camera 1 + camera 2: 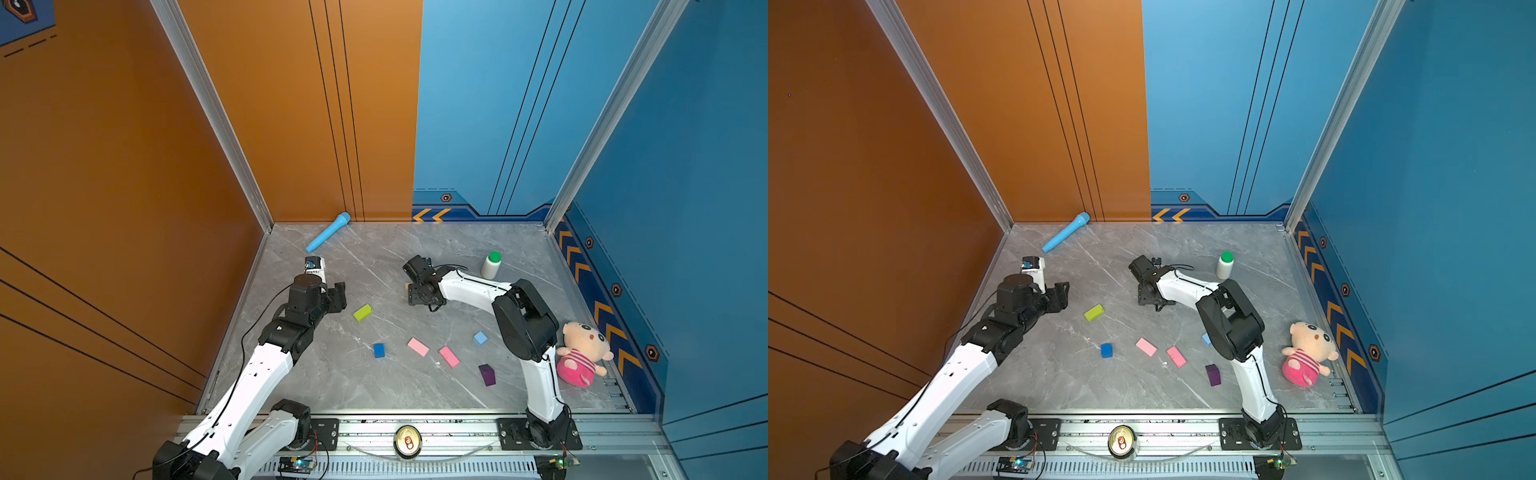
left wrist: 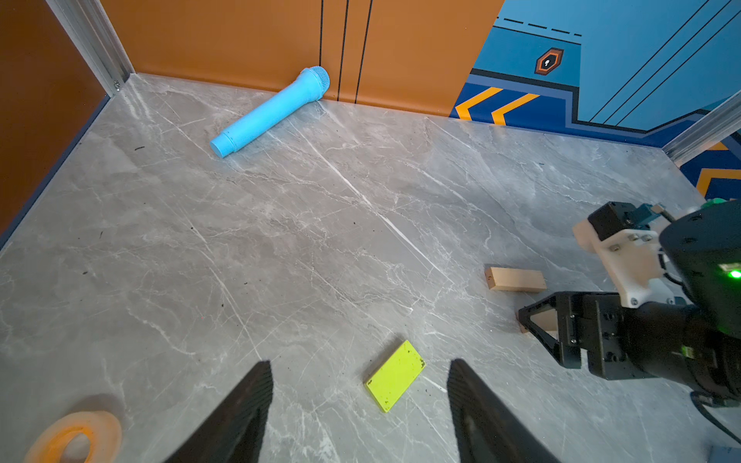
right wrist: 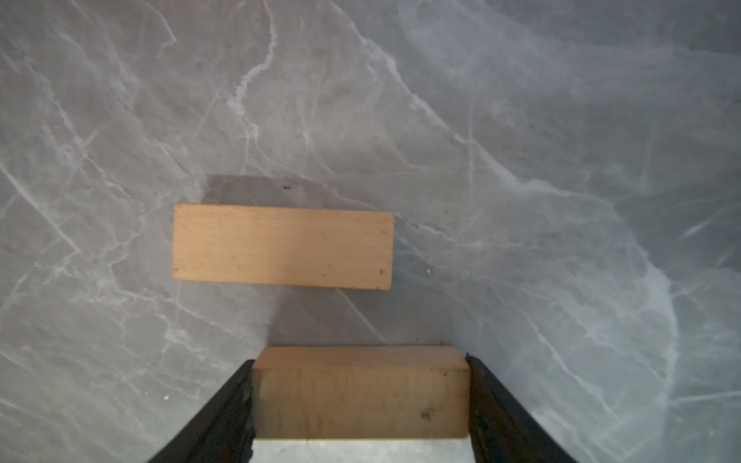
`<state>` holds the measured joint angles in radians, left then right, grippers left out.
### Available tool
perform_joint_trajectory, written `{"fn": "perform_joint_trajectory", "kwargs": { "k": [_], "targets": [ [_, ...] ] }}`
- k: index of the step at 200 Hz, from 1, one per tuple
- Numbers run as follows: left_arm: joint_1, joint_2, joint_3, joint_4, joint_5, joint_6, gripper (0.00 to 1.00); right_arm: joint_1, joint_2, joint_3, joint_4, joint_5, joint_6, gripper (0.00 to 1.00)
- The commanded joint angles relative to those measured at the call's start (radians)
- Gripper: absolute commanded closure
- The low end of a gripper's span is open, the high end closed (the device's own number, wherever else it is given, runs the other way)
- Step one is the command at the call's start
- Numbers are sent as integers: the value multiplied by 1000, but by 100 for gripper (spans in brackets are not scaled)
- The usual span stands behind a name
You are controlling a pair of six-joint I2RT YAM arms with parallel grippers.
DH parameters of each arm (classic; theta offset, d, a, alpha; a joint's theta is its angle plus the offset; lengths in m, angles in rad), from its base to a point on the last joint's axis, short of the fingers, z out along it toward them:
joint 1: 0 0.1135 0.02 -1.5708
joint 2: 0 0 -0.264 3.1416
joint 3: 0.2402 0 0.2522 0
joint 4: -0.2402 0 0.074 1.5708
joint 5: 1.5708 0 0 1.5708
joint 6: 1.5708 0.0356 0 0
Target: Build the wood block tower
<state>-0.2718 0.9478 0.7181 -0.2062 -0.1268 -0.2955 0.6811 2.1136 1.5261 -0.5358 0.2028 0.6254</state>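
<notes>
Right wrist view: the right gripper (image 3: pixel 359 360) had a finger pressed on each end of the held tan bar (image 3: pixel 361 401), so that one was properly grasped. Couldn't tell if it sat on the table (image 3: pixel 521 160) or hung just above it.
Other tan one: the loose tan bar (image 3: pixel 282 246) lay flat just ahead of it, parallel, with a gap between them.
Left side: the left gripper (image 2: pixel 359 362) was spread wide with nothing in it. The lime-green bar (image 2: pixel 395 375) lay on the table near its fingertips, not touching.
Rest of the blocks: in both top views they were scattered over the front half, all apart. That was the dark-blue cube (image 1: pixel 379 350), the pink bar (image 1: pixel 418 347), the second pink bar (image 1: pixel 449 356), the light-blue cube (image 1: pixel 480 338) by the right arm, and the dark-purple peaked block (image 1: pixel 487 375) nearest the front.
Clutter: the toy microphone (image 1: pixel 328 237) lay by the back wall, the white bottle (image 1: pixel 491 266) stood upright behind the right arm, and the plush toy (image 1: pixel 582 353) was at the right edge.
</notes>
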Motion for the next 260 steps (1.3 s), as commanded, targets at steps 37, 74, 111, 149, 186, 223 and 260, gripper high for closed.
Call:
{"fn": "perform_joint_trajectory", "kwargs": {
  "k": [37,74,111,149,186,223,260],
  "targets": [
    [19,-13,-17,-7,1,16,29,12,74,67,-65,-42,-3,25],
    [22,-13,-22,-5,4,16,29,12,94,102,-75,-44,2,24],
    [27,-14,-23,-7,5,17,29,12,108,121,-82,-37,3,22],
    [29,-13,-25,-6,5,16,29,12,120,135,-92,-26,4,22],
    [33,-14,-25,-7,5,17,29,12,129,147,-97,-19,8,22],
    [37,-11,-26,-4,10,18,29,12,141,165,-103,-17,11,22],
    [39,-12,-26,-3,14,17,29,12,147,175,-108,-13,17,21]
  ]
}}
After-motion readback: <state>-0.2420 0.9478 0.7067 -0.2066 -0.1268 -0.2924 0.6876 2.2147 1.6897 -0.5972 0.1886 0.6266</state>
